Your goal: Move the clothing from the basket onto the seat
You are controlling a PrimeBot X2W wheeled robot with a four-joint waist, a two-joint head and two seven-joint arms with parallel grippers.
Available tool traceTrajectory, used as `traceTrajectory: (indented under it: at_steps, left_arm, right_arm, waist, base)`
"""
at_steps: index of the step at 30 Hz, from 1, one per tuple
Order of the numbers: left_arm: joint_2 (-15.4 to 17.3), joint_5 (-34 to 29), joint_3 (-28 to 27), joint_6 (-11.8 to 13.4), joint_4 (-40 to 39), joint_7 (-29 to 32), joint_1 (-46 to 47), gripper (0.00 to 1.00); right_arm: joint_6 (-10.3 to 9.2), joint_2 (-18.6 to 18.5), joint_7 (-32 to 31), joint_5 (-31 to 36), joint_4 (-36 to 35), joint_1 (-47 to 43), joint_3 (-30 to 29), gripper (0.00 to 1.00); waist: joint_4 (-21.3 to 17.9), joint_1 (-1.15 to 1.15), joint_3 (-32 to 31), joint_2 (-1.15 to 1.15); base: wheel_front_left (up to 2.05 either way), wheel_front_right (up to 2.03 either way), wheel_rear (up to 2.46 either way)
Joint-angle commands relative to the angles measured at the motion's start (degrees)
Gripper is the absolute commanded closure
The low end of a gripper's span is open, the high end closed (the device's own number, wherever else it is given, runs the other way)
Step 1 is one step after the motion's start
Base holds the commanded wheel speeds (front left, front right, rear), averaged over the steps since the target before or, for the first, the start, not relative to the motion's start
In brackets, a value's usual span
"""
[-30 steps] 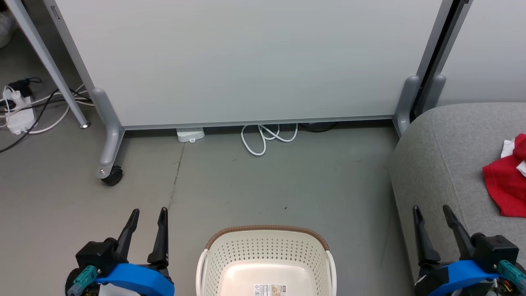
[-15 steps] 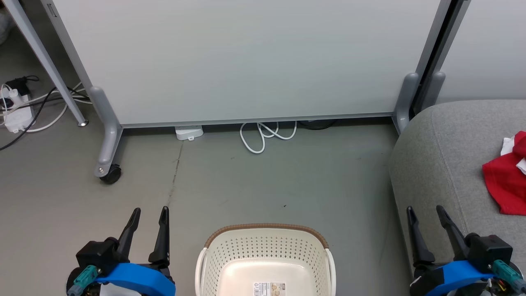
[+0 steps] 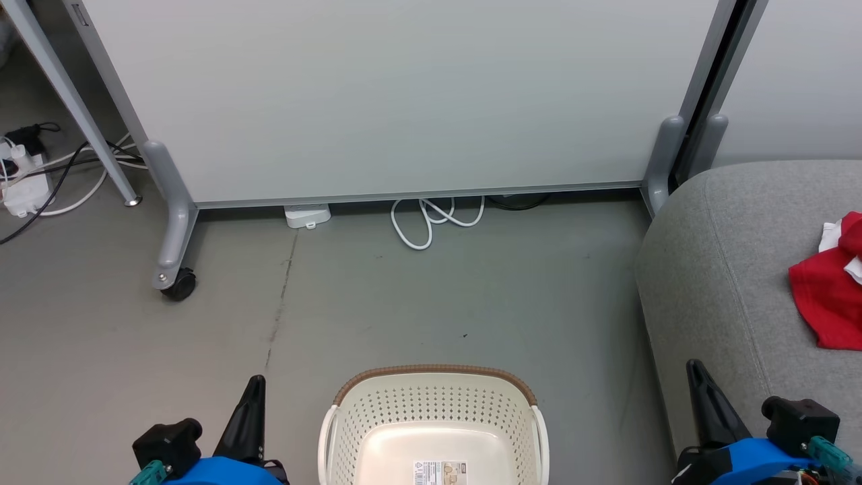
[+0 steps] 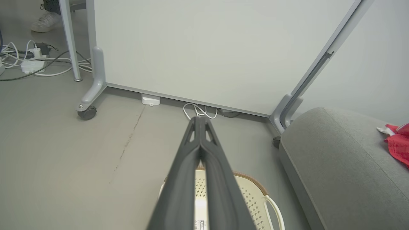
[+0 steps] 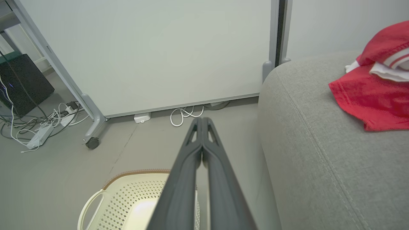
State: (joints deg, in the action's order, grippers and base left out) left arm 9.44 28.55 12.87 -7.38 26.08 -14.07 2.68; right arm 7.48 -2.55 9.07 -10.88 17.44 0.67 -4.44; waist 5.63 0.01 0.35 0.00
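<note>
Head view: a pale wheeled panel [image 3: 404, 101] stands well beyond the basket [image 3: 434, 371], closing off the far side of the floor [image 3: 404, 296]. Right of the basket sits the seat [image 3: 727, 269], its rounded edge near the basket's rim but apart from it. The basket shows a bare bottom with only a label [image 3: 441, 471], so I judge the transfer done. The clothing [image 3: 828, 296] lies in a red heap on the seat, well right of the basket and back from the cushion's edge, where it should not slide off. The left gripper [image 3: 254, 391], left of the basket, and the right gripper [image 3: 697, 377], right of it by the seat's near corner, are both clenched on nothing, probably parked. A white cable coil [image 3: 434, 222] and a caster [image 3: 180, 284] lie beyond the basket, blocking nothing.
</note>
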Motion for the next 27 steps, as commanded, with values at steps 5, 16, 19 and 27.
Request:
traceTrajectory:
  at_steps: [5,16,19,27]
  left_arm:
    - [-0.21,5.82,-2.06,-0.01,-1.97,1.70,1.51,1.00]
    - [-1.09,14.76,-4.65,-0.03,-3.57,4.51,1.94,1.00]
    - [-1.32,16.97,-5.28,-0.04,-3.97,5.21,2.06,1.00]
    - [-1.87,22.59,-6.93,-0.05,-4.98,7.00,2.27,1.00]
  right_arm:
    - [0.00,-0.15,-1.28,-7.47,-1.04,1.20,-0.36,1.00]
    - [0.00,-0.20,-3.24,-18.84,-1.73,1.75,-0.41,1.00]
    - [0.00,-0.21,-3.79,-21.65,-1.84,1.96,-0.47,1.00]
    - [0.01,-0.24,-5.17,-28.76,-2.08,2.46,-0.66,1.00]
  waist:
    - [-0.26,0.00,-0.01,0.00]
    - [-0.76,0.00,-0.03,0.00]
    - [-0.90,0.00,-0.03,0.00]
    - [-1.27,0.00,-0.04,0.00]
  base:
    - [0.00,0.00,0.00]
    - [0.00,0.00,0.00]
    - [0.00,0.00,0.00]
    - [0.00,0.00,0.00]
